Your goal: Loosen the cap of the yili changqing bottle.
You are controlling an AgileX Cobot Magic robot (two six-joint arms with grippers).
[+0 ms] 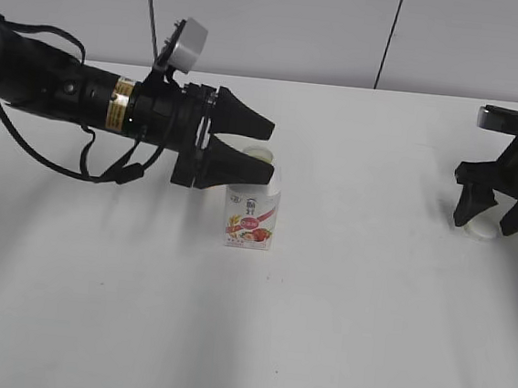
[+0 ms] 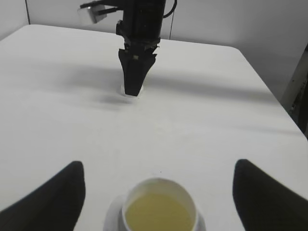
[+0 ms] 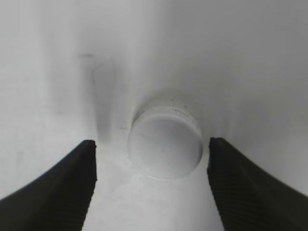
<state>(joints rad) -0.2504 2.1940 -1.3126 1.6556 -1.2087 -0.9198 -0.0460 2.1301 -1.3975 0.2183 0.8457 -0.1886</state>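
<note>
Hovering open, the left claw (image 1: 265, 149) brackets the upright bottle (image 1: 252, 213) (neck already uncapped), while the cap (image 3: 165, 142) lies between the open right claw (image 3: 151, 185).

Bottle (image 2: 160, 211) body cut off by left wrist view's lower edge; label print (image 1: 251, 221) illegible.

Bright even light, soft shadows; wrist pics blurry, esp. right.
</note>
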